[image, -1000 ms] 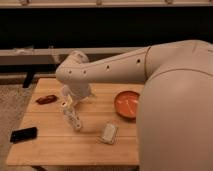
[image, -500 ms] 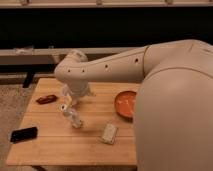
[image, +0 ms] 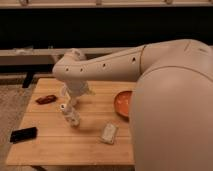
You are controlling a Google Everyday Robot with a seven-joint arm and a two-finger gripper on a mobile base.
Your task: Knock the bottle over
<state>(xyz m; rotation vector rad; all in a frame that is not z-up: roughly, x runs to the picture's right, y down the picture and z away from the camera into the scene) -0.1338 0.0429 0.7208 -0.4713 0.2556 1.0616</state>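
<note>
The bottle [image: 70, 115] is small and clear with a white cap. It stands on the wooden table [image: 60, 145] left of centre and leans, its cap towards the upper left. My gripper [image: 73, 101] hangs down from the cream arm [image: 105, 67] right above and behind the bottle, open and well above the table. The translucent white piece just behind is part of the gripper.
A flat pale packet [image: 108, 133] lies right of the bottle. An orange bowl [image: 122, 103] sits at the right, partly behind my arm. A dark red-brown object [image: 46, 99] lies at the left and a black flat device [image: 23, 134] near the front left edge.
The gripper has shifted slightly to the left. The bottle is about where it was and leans about as before.
</note>
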